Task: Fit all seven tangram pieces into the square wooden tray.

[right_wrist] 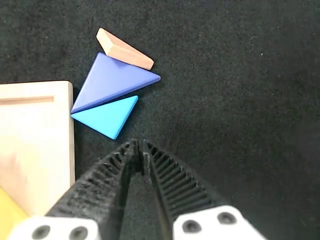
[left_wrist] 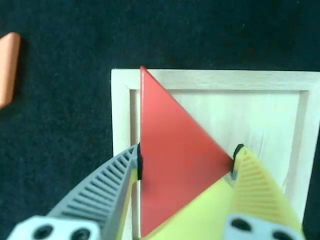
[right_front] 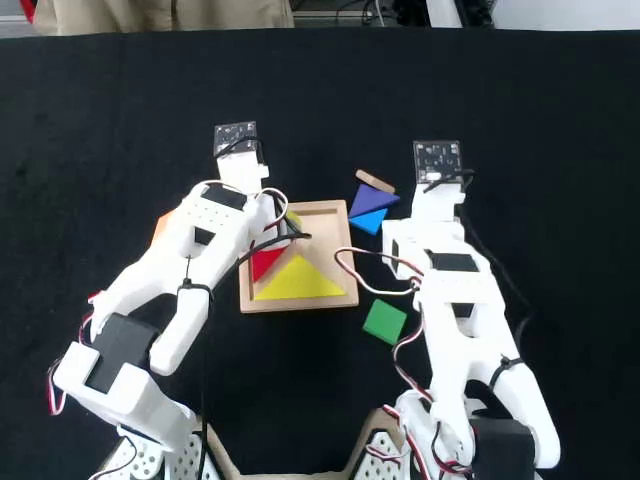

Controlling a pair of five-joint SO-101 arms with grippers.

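The square wooden tray [right_front: 325,212] lies mid-table with a yellow triangle [right_front: 298,280] flat in its near part. My left gripper [left_wrist: 187,160] is shut on the red triangle [left_wrist: 170,150]. One corner of that triangle rests on the tray's rim [left_wrist: 120,80], and its near edge overlaps the yellow triangle [left_wrist: 200,210]. From above, the left gripper [right_front: 272,232] hovers over the tray's left side, above the red triangle [right_front: 265,263]. My right gripper [right_wrist: 139,147] is shut and holds nothing. It sits just short of the light blue triangle [right_wrist: 107,116], beside the tray's right edge [right_wrist: 62,125].
To the right of the tray lie a dark blue triangle [right_front: 372,200], a light blue triangle [right_front: 368,221] and a tan piece [right_front: 375,181] in a cluster. A green square [right_front: 385,320] sits nearer the arms' bases. An orange piece [left_wrist: 9,65] lies left of the tray.
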